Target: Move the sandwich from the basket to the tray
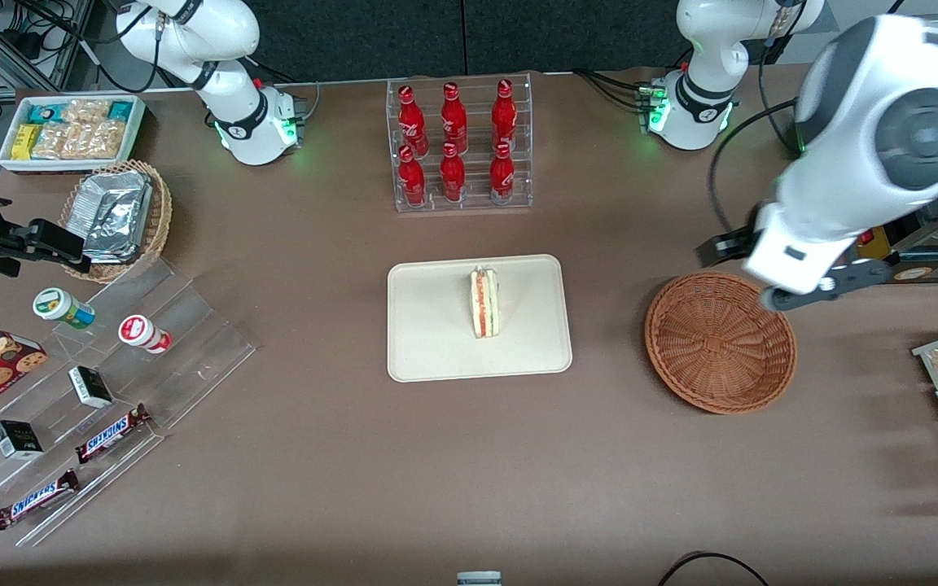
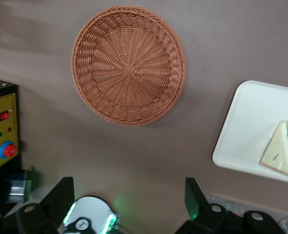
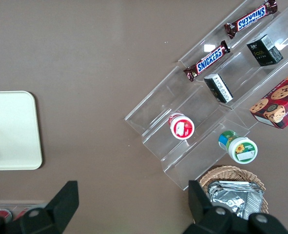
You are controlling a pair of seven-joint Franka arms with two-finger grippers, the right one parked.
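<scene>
Already the sandwich [image 1: 484, 303] stands on edge near the middle of the tray [image 1: 436, 358], and the basket [image 1: 717, 342] holds nothing. The gripper [image 2: 129, 207] hangs above the table just beside the basket, at the working arm's end, its fingers spread wide with nothing between them. The task looks complete, so little remains to spoil. One risk is the wedge itself: balanced on a narrow side, it could tip flat if the table is jolted. Another is the arm sweeping low and clipping the basket's rim, which would nudge it.
</scene>
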